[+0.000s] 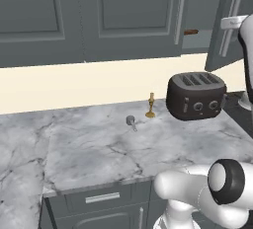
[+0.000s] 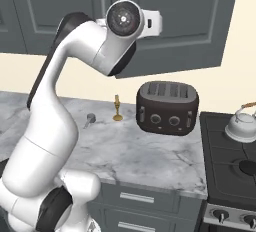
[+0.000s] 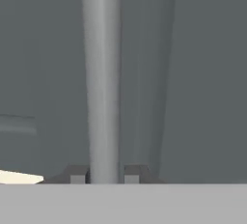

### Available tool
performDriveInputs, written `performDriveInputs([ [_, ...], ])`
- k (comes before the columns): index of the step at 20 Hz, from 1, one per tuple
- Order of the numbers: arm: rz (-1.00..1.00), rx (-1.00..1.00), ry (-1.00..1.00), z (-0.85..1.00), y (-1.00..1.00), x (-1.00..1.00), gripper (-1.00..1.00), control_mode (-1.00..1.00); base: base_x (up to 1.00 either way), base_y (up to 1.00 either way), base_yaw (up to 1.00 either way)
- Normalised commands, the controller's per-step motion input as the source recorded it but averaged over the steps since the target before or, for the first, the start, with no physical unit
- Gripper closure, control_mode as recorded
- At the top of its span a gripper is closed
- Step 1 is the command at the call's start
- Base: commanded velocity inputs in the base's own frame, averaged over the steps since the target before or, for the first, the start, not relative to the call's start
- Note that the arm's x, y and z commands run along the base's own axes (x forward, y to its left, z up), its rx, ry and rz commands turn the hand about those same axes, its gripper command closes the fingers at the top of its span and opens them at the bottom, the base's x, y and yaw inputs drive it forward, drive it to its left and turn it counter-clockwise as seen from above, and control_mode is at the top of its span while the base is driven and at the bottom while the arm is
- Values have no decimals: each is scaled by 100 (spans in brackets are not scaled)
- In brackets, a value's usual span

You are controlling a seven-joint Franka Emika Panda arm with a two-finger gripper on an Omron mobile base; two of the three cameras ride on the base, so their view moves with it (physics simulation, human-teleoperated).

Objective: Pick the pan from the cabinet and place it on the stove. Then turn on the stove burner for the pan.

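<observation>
We have the gripper [image 3: 102,174] closed on the cabinet's [image 1: 123,16] silver bar handle [image 3: 101,73], one dark finger [image 3: 77,174] on each side of it, touching. The bar is round, smooth and metallic, running straight up from between the fingertips against the flat matte grey door. To open well, we should keep the hold square and follow the door's arc so the slick bar does not slip out. The pan is on the countertop by the brass candlestick; we cannot see it in the hand view.
</observation>
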Motion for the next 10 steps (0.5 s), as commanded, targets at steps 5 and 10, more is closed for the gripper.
performDriveInputs([
  [5, 0, 0, -2, 6, -79, -67, 100, -100, 0, 0, 0],
  [10, 0, 0, 0, 1, -63, -44, 100, -100, 0, 0, 0],
])
